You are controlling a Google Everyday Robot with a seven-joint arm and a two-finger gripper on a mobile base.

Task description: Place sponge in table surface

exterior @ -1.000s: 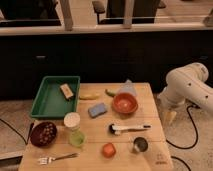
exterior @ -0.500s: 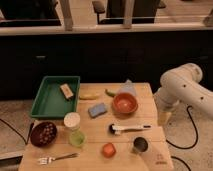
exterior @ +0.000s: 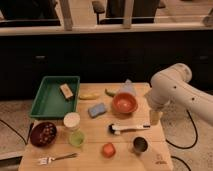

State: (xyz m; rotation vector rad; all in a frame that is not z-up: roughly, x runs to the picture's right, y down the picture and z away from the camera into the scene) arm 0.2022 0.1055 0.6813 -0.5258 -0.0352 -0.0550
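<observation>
The hand (exterior: 155,117) hangs at the table surface's (exterior: 92,143) edge; the sponge (exterior: 97,109) lies beside the orange bowl (exterior: 124,103).

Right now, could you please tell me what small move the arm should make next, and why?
Probably carry the hand across toward the sponge: it hangs open and empty beside the table surface, with the orange bowl between it and the sponge.

Green tray (exterior: 46,106) w/ tan block (exterior: 66,90) inside, orange bowl (exterior: 124,103), banana (exterior: 89,96), 1 fork (exterior: 55,159) front-left.
</observation>
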